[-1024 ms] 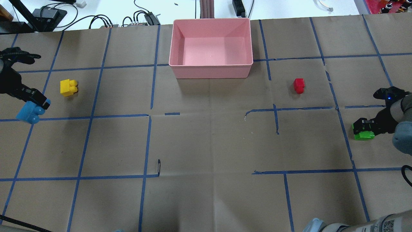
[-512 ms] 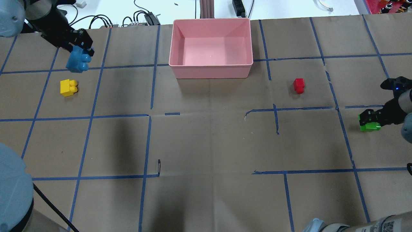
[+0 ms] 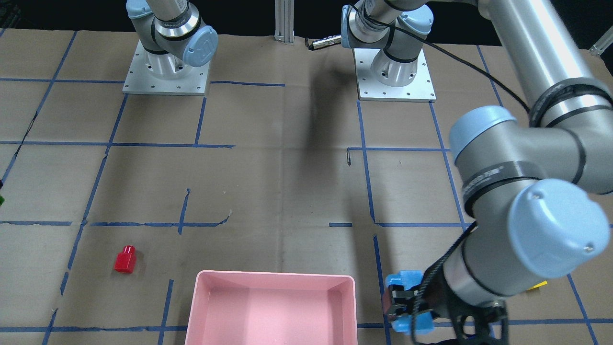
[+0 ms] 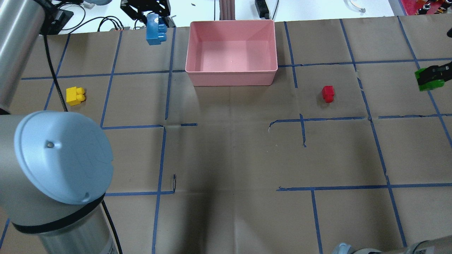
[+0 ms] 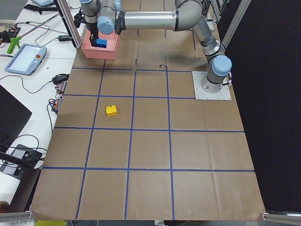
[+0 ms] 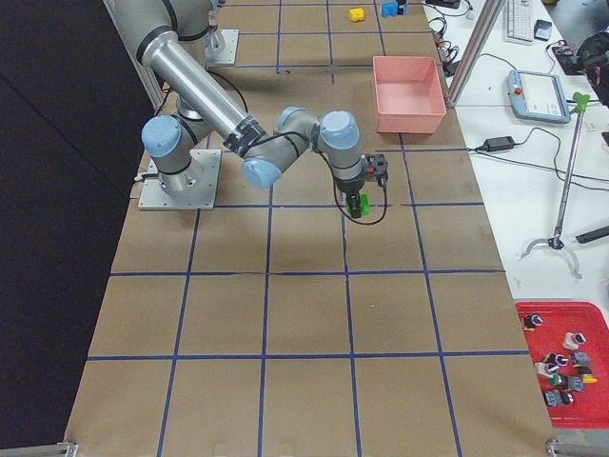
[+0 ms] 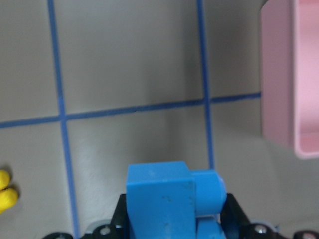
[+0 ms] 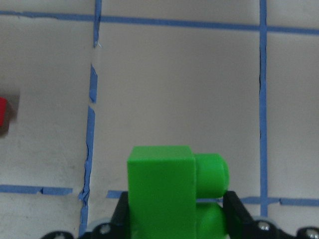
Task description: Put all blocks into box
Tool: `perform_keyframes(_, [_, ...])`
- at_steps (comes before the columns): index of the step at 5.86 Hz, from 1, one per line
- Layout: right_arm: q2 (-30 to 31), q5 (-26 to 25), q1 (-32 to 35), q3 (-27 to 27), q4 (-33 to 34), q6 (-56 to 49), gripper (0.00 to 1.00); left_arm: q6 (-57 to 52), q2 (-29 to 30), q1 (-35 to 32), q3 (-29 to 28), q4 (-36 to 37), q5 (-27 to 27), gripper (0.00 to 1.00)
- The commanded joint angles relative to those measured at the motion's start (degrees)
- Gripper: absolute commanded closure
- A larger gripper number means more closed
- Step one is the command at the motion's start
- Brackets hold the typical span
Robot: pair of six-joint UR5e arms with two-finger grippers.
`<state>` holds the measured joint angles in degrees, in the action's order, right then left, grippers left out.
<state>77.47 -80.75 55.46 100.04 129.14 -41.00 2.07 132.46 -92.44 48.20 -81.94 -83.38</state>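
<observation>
currently i'm watching the left gripper (image 4: 154, 18) at the upper left of the overhead view. its jaws are pinching the light blue block (image 4: 156, 32) from both sides, closed only as far as the brick's width. the brick is hanging just left of the pink box (image 4: 231, 77), outside its wall and not over the opening. in the left wrist view the box's rim is showing at the right edge. there the blue block is sitting low in the centre over the table (image 4: 229, 158), with its studs pointing toward the right of the frame.

at the far right edge of the overhead view the right gripper (image 4: 438, 73) is clamping the green block (image 4: 430, 84), its jaws likewise closed onto the brick's sides. that brick is staying well apart from the box. the right wrist view is showing it low in the centre, studs to the right.

the red block (image 4: 328, 93) is lying on the paper to the right of the box and a little lower in the frame, between the box and the green brick. the yellow block (image 4: 75, 96) is lying at the left, below the blue one. all four blocks are sitting outside the box.
</observation>
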Motion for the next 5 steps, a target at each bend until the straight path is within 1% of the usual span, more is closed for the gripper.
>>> perform_keyframes(1, [-2.05,0.6,6.91,-7.21,-0.21,-2.59,0.97,9.14,7.95,-6.5,-3.81,3.16,-0.21,0.8])
perform_keyframes(2, [-2.15,0.42,10.51,-7.49,0.41,-2.5,0.97,10.74,9.38,-7.83,-3.72,4.93,-0.29,0.8])
perform_keyframes(3, [-2.24,0.68,12.03,-7.4,0.41,-2.24,0.97,12.24,9.48,-8.19,-3.64,4.95,-0.21,0.73])
perform_keyframes(4, [-2.32,0.69,12.74,-7.4,0.59,-2.33,0.96,14.08,9.39,-8.81,-3.64,5.64,-0.29,0.23])
perform_keyframes(5, [-2.33,5.73,13.53,-7.49,0.76,-1.98,0.96,15.67,9.13,-9.16,-3.72,6.43,-0.29,0.01])
